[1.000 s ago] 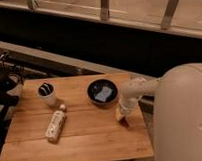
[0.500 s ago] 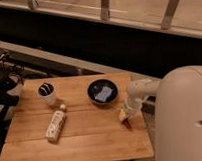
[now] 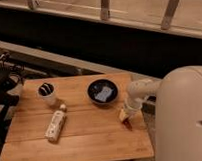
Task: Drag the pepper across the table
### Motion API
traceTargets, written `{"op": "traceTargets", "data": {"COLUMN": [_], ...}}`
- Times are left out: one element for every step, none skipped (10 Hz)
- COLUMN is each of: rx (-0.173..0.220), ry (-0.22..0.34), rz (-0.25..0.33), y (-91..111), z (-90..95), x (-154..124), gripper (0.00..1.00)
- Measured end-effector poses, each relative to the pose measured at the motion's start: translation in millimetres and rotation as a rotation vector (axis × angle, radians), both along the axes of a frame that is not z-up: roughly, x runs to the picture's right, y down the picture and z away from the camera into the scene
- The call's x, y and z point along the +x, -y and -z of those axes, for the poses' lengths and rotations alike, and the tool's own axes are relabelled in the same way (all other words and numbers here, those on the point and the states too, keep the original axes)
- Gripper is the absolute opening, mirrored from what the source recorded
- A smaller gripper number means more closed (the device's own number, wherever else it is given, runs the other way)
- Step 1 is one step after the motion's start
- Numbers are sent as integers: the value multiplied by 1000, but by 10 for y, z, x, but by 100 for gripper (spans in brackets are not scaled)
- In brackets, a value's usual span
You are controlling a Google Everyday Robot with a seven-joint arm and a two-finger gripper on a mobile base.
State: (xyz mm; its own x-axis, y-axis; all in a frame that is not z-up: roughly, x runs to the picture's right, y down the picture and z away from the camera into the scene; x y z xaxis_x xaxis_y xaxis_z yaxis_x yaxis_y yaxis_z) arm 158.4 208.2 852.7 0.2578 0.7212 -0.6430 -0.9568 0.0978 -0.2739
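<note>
The pepper (image 3: pixel 126 117), small and yellow-orange with a reddish end, lies near the right edge of the wooden table (image 3: pixel 81 140). My gripper (image 3: pixel 129 108) hangs from the white arm directly above the pepper and reaches down onto it. The pepper's upper part is hidden by the gripper.
A dark bowl (image 3: pixel 102 91) with something pale in it stands left of the gripper. A white oblong bottle (image 3: pixel 55 125) lies at the left middle. A white cup (image 3: pixel 46 92) with dark contents stands at the far left. My white body (image 3: pixel 181 117) fills the right side.
The gripper and the pepper have shifted slightly to the right, towards the table's right edge. The bowl, bottle and cup have not moved.
</note>
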Motion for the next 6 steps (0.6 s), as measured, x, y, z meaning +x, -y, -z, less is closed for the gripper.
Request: {"op": "traceTargets", "data": {"rx": [0, 0, 1, 4, 14, 27], "ry": [0, -1, -1, -17, -42, -72], "rz": [0, -1, -1, -7, -14, -38], "y": [2, 2, 3, 21, 74, 156], "z": [1, 2, 2, 9, 10, -11], "x": [1, 5, 5, 49, 151, 273], "gripper": [0, 0, 0, 0, 0, 0]}}
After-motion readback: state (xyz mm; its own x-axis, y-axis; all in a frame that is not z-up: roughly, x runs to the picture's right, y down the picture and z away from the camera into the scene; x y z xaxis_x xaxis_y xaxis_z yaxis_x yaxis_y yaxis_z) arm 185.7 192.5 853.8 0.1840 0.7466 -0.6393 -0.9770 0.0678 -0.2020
